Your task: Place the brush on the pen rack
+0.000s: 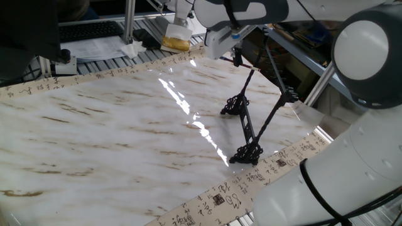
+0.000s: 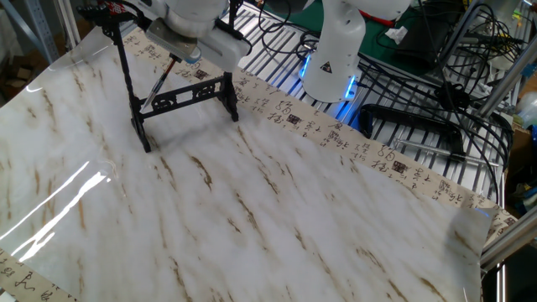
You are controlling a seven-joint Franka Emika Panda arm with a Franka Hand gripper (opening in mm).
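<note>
- Tool: I see it at the far end of the bench, beside the pen rack. In the other fixed view a thin reddish shaft runs down from it, so I judge it clamped on the brush, though its fingers are too small to make out clearly.
- Brush: held in the air, tilted, its long axis slanting from the tool down toward the rack's low cross rods. The lower end is well above the rods; it does not touch them.
- Pen rack: a black rod frame on two scrolled feet, standing on the marble-patterned bench beside the tool.
- Governing relation: the brush hangs just below the tool and beside the rack, so I judge the coming move is to hang it on the rack's upper hooks.
- Writing: calligraphy characters line the paper border of the bench, too small to read; a warning triangle sticker marks the robot base.
</note>
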